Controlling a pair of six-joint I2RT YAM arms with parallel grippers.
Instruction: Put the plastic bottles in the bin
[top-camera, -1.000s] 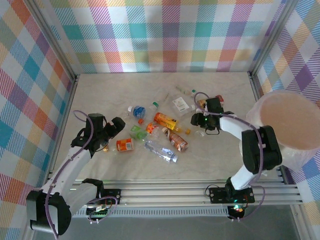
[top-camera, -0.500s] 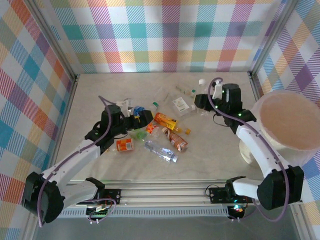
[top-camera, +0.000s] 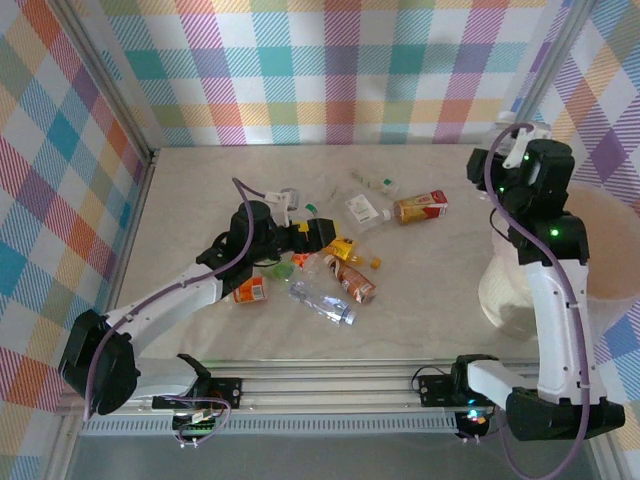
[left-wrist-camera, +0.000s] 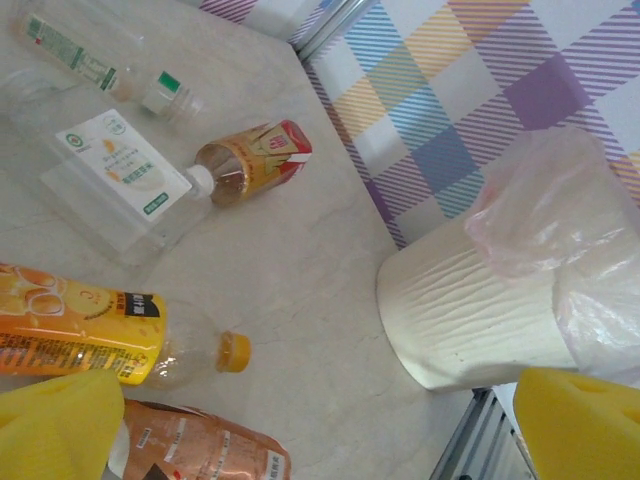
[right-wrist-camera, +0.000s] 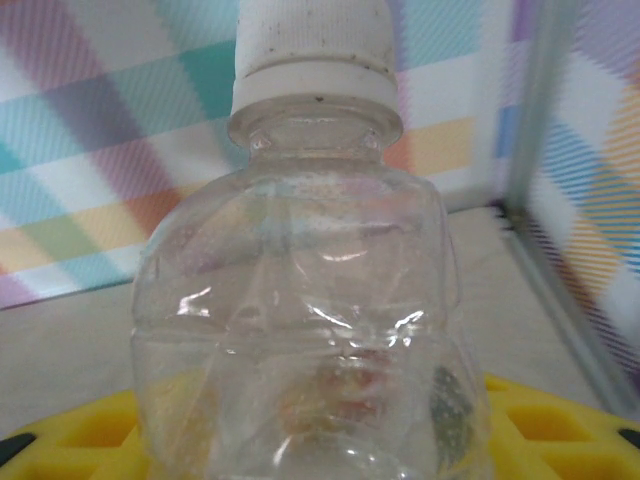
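At 3 o'clock on the pale marbled table, seen from above: large round translucent white plastic bin, upright, pale inside.

At 2 o'clock, raised well above the tabletop and just beside the bin's rim: right gripper, yellow foam pads clamped on a small clear plastic bottle with a white cap. Cap uppermost in the wrist view, no label readable.

Near the table's centre, raised well over the scattered bottles: left gripper, spread wide, holding nothing.

In the left wrist view:
- At 9 o'clock, lying flat, an orange-labelled clear bottle with an orange cap.
- At 7 o'clock, just beside it, a crushed copper-labelled bottle.
- At 11 o'clock, a flat clear bottle with a white label.
- End-to-end against that, a brown bottle with a red label.

From above, at 6 o'clock of the pile, a clear bottle with no label. At 8 o'clock, a short orange-labelled bottle. All of these on the table, well apart from the bin.
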